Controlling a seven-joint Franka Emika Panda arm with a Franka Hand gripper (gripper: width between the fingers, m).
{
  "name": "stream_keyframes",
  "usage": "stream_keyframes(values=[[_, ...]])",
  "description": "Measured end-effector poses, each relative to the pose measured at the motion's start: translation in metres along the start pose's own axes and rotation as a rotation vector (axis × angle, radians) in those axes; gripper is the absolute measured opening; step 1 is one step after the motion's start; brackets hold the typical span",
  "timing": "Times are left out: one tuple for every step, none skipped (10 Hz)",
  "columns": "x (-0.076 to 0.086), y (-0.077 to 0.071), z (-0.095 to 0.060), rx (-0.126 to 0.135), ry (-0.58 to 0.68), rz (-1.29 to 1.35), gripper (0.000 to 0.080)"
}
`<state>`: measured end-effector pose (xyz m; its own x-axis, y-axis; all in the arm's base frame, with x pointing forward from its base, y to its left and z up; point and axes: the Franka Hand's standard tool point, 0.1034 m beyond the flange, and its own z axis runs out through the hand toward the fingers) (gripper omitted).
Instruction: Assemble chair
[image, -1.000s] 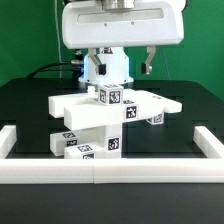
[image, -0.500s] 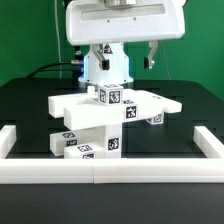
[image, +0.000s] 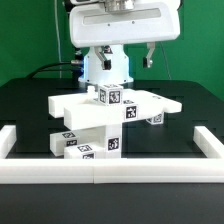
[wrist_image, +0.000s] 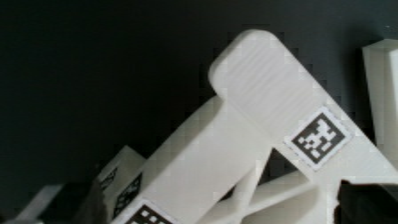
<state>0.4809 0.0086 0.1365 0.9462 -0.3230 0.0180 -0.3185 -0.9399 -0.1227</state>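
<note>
Arm moved level at the same height as before, pincer (image: 112, 52) spread wide and released, chair (image: 105, 120) untouched on black table (image: 30, 110).

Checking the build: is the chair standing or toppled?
Toppled: in the exterior view the chair lies on the table, the gripper above, clear of it.

The chair (image: 105, 122) lay toppled on the table (image: 30, 110), behind the border rail (image: 95, 170) that ran along the front. The gripper (image: 118, 50) hung above and behind the chair, apart from it. Rail arms flanked the chair on both sides.
</note>
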Motion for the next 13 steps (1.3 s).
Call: stream_keyframes(values=[[0.000,0.000,0.000,-0.001,-0.001,0.000,0.0649],[-0.002,0.000,0.001,0.003,0.000,0.008,0.0649],[-0.010,0.001,0.006,0.019,0.006,0.047,0.0649],[-0.026,-0.002,0.012,0.016,-0.003,0.074,0.0649],[-0.041,-0.007,0.019,0.010,-0.009,0.073,0.0649],[-0.051,-0.009,0.027,0.000,-0.012,0.059,0.0649],[-0.058,-0.012,0.037,-0.012,-0.011,0.044,0.0649],[-0.063,-0.013,0.043,-0.021,-0.012,0.035,0.0649],[-0.062,-0.013,0.043,-0.020,-0.013,0.036,0.0649],[-0.062,-0.012,0.043,-0.021,-0.014,0.036,0.0649],[-0.062,-0.012,0.044,-0.021,-0.015,0.036,0.0649],[-0.062,-0.012,0.044,-0.023,-0.014,0.035,0.0649],[-0.064,-0.011,0.051,-0.035,0.014,0.020,0.0649]])
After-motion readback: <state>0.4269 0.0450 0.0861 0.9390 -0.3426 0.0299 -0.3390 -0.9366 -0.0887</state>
